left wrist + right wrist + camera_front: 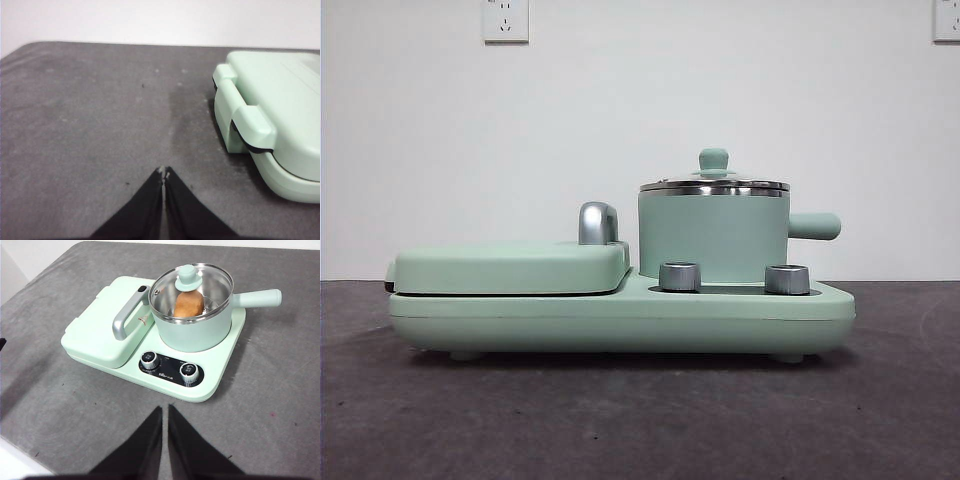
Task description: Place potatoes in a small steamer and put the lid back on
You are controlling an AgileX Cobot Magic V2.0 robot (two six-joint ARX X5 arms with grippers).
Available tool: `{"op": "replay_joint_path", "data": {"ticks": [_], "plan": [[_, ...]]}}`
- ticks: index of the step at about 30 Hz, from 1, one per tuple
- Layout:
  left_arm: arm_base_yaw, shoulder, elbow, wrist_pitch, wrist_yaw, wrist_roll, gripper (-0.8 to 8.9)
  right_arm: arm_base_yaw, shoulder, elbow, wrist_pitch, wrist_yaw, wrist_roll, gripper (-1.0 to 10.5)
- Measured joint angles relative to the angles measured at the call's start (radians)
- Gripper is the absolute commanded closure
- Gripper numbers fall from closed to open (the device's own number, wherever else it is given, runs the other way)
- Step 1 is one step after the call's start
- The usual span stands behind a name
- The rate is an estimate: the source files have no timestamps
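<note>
Shut right jaws apart from lidded steamer, potato inside

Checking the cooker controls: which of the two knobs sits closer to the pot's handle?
The right-hand knob in the front view, below the handle; the other knob is nearer the griddle cover.

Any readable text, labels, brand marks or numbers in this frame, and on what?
None can be read.
Black control panel between the two knobs: small white print, too blurred to read.
Knob tops: faint markings, illegible.
Griddle cover by the handle: a small reddish mark, unreadable.
</note>
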Motion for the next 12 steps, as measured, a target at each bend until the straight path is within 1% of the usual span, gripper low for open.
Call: {"op": "replay_joint_path", "data": {"ticks": [2, 12], "plan": [[0.0, -0.001, -0.007, 0.018, 0.002, 0.002, 8.08, 0.0, 0.0, 0.0, 0.0, 0.0, 0.0, 9.3], [-0.003, -0.002, -0.007, 0.018, 0.016, 0.002, 8.08, 0.0, 0.0, 0.0, 0.0, 0.0, 0.0, 9.3]]}}
